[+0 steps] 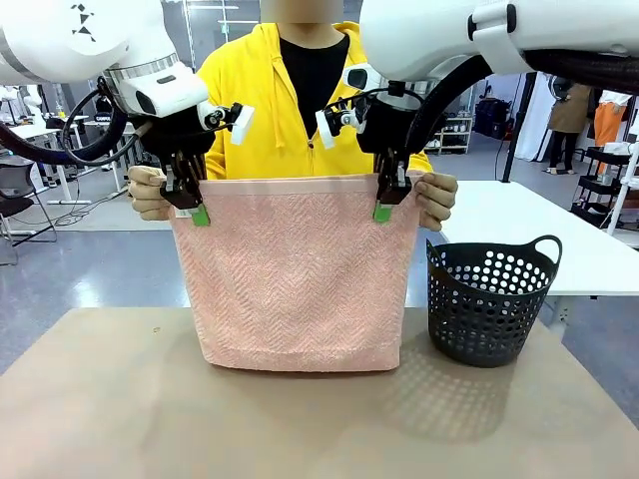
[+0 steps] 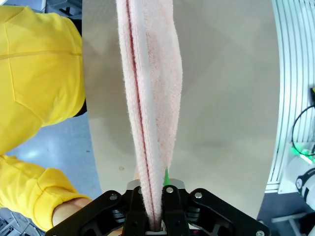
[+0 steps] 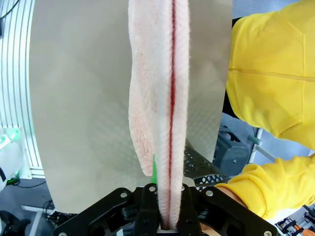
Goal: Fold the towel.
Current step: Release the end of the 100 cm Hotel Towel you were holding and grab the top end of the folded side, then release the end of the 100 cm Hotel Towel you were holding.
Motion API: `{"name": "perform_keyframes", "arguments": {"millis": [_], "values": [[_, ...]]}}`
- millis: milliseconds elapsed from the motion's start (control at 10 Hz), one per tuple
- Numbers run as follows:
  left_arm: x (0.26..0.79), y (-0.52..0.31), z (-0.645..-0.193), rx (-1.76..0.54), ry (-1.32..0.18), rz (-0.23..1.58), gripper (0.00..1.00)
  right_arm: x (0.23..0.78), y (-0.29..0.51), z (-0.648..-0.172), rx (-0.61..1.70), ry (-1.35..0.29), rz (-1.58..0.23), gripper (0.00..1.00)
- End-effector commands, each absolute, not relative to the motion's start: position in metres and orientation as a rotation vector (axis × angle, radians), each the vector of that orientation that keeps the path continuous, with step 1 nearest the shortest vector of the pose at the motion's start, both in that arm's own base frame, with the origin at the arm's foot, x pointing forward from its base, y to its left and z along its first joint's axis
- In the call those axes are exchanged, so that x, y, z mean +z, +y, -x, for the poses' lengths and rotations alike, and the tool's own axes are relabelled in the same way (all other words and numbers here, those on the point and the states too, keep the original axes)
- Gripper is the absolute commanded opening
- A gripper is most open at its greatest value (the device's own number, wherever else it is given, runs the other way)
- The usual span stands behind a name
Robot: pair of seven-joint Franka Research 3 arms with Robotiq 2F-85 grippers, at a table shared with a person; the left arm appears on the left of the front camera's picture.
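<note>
The salmon-pink towel (image 1: 295, 279) hangs doubled above the table, its lower fold just touching the tabletop. My left gripper (image 1: 192, 205) is shut on its upper left corner, and my right gripper (image 1: 387, 200) is shut on its upper right corner. A person in a yellow hoodie holds the same top edge with a hand (image 1: 148, 192) beside the left gripper and the other hand (image 1: 437, 198) beside the right one. In the left wrist view the towel (image 2: 150, 113) runs edge-on from between the fingers. The right wrist view shows the towel (image 3: 162, 108) the same way.
A dark perforated basket (image 1: 489, 299) with handles stands on the brown table (image 1: 150, 399) at the right, close to the towel's lower right corner. A white table (image 1: 539, 230) lies behind it.
</note>
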State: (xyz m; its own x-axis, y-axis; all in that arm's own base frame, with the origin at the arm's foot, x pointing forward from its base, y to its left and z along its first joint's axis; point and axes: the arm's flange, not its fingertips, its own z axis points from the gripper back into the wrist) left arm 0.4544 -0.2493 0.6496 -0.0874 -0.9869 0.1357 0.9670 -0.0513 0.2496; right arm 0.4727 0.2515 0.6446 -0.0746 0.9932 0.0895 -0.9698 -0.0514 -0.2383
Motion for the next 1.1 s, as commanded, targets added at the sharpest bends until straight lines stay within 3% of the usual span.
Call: {"name": "perform_keyframes", "arguments": {"millis": [0,1000], "values": [[0.647,-0.241,-0.445,-1.633,-0.308,-0.080,0.00,0.641,0.245,-0.469,1.576,-0.271,0.131,0.00],[0.649,-0.249,-0.454,-1.630,-0.311,-0.080,0.00,0.645,0.252,-0.473,1.625,-0.266,0.111,0.00]]}}
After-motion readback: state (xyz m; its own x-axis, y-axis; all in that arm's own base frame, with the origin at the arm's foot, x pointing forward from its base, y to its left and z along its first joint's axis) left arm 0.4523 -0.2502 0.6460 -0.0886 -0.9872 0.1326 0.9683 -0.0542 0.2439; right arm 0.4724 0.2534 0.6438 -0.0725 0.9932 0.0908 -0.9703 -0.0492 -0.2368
